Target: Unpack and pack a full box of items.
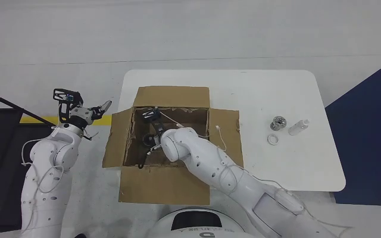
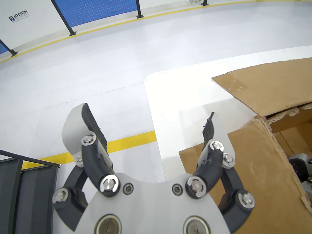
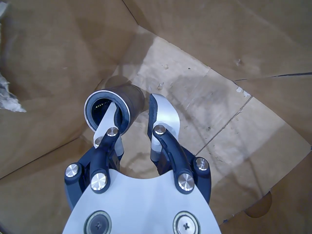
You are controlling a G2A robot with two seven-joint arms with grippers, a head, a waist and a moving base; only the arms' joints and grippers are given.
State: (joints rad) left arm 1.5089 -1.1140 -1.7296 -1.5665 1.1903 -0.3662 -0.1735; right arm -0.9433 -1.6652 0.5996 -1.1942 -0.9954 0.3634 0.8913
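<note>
An open cardboard box sits on the left half of the white table. My right arm goes down into it. Inside the box, my right gripper is closing on the wall of a dark hollow cylinder: one finger is inside its bore, the other pad is outside it, not yet touching. The cylinder is tilted, with its far end near the box floor. My left gripper is open and holds nothing. It hangs beside the table's left edge, next to the box flap.
Three small things lie on the table right of the box: a metal bearing, a small clear bottle and a white ring. A dark rack stands on the floor left of the table.
</note>
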